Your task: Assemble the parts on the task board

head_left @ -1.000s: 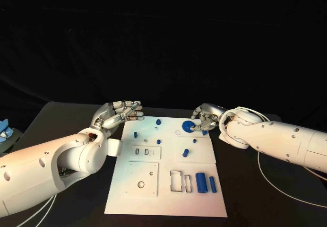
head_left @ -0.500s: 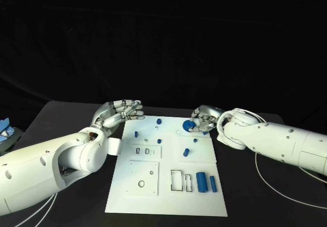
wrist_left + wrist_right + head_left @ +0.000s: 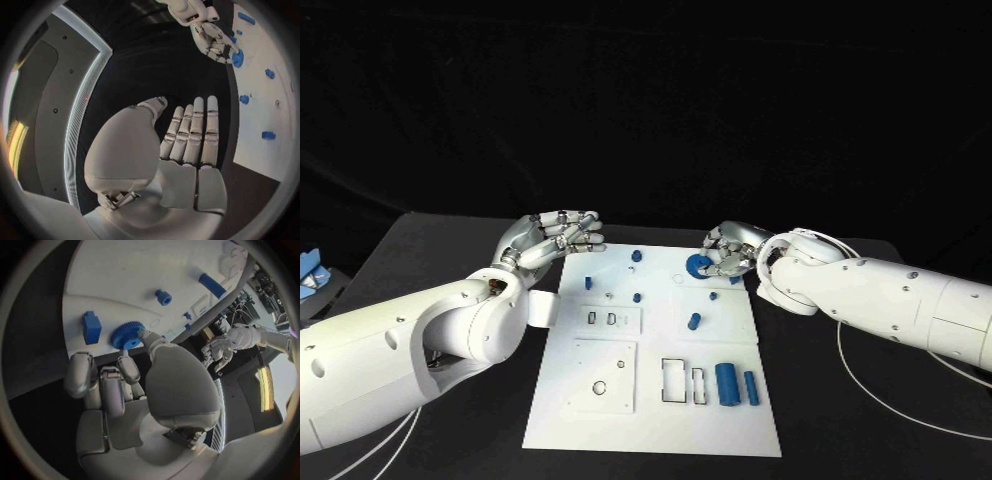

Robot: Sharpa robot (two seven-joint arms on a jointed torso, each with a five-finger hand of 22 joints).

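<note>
The white task board (image 3: pixel 653 420) lies in the middle of the black table. My right hand (image 3: pixel 736 249) hovers over its far right corner and pinches a blue gear (image 3: pixel 698 264) between thumb and fingers; the right wrist view shows the gear (image 3: pixel 127 335) close above the board (image 3: pixel 125 270), beside a blue block (image 3: pixel 92 327). My left hand (image 3: pixel 560 235) hangs over the board's far left corner, holding nothing. In the left wrist view its fingers (image 3: pixel 190 132) are stretched out. Several small blue pegs (image 3: pixel 636 298) stand on the board's far half. Two blue cylinders (image 3: pixel 726 385) lie near the right edge.
Rectangular cut-outs (image 3: pixel 682 382) and a round hole (image 3: pixel 600 388) mark the board's near half. A blue object (image 3: pixel 307 275) sits at the table's left edge. A white cable (image 3: pixel 877 400) trails over the table on the right.
My right arm has drawn in a little towards the board; the gear stays in its fingers at nearly the same spot. The left hand has hardly moved.
</note>
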